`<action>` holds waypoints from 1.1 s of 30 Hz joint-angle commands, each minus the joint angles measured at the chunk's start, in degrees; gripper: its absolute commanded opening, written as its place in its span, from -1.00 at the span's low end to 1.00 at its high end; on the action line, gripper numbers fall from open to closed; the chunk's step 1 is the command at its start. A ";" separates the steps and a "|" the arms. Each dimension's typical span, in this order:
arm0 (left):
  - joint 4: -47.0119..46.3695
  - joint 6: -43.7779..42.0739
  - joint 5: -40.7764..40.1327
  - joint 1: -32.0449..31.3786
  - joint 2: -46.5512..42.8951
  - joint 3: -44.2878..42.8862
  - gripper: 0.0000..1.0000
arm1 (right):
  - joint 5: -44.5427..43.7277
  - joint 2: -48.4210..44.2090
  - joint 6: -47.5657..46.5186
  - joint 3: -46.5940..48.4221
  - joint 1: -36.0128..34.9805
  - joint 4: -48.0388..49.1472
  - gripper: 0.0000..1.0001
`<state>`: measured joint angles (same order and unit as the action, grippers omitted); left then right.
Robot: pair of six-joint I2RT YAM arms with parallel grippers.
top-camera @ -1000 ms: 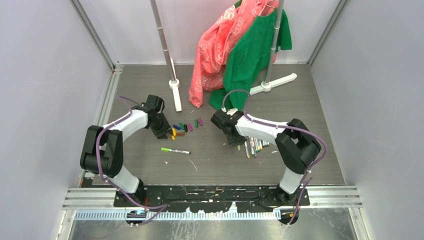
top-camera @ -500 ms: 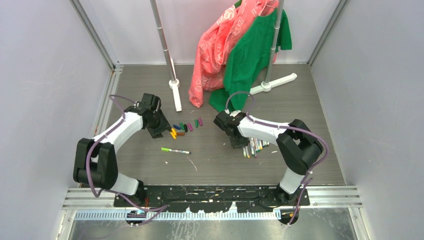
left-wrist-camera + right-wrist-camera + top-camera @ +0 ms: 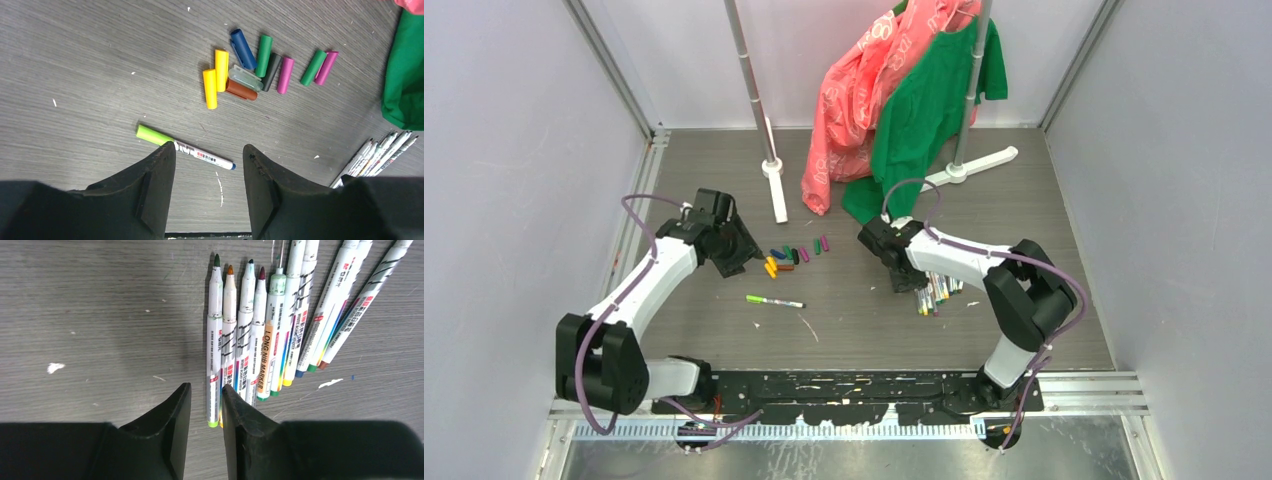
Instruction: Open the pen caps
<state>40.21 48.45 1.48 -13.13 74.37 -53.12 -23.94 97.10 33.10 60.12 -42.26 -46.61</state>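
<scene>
1. Left gripper (image 3: 208, 148) wide, empty, over the one capped pen (image 3: 200, 154), near the loose caps (image 3: 243, 75)
2. Right gripper (image 3: 206, 386) narrow, empty, beside the bare pens (image 3: 260, 340)
3. Suggest: pinch white barrel, leave green cap (image 3: 152, 135) exposed for pulling

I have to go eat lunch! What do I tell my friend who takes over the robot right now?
Left tool: open, empty, hanging over the one capped pen.
Right tool: open only a little, empty, over the near ends of the uncapped pens.
Done: those pens lie side by side near the right arm, tips bare. The loose caps lie in a cluster near the left arm.
Left: pull the light green cap off that last pen.
</scene>
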 commanded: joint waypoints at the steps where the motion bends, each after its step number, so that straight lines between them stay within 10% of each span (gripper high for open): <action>1: 1.52 0.83 -1.04 -0.25 -3.81 0.62 0.06 | -0.68 -5.56 -2.26 4.79 -0.93 -1.11 -0.30; 33: 12.30 8.51 4.50 -0.20 -29.50 8.87 0.22 | 26.14 24.29 -23.87 43.37 -18.20 1.39 -0.08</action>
<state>50.81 55.18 4.80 -13.13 46.94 -45.15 -1.26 119.46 10.61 99.70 -59.42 -46.35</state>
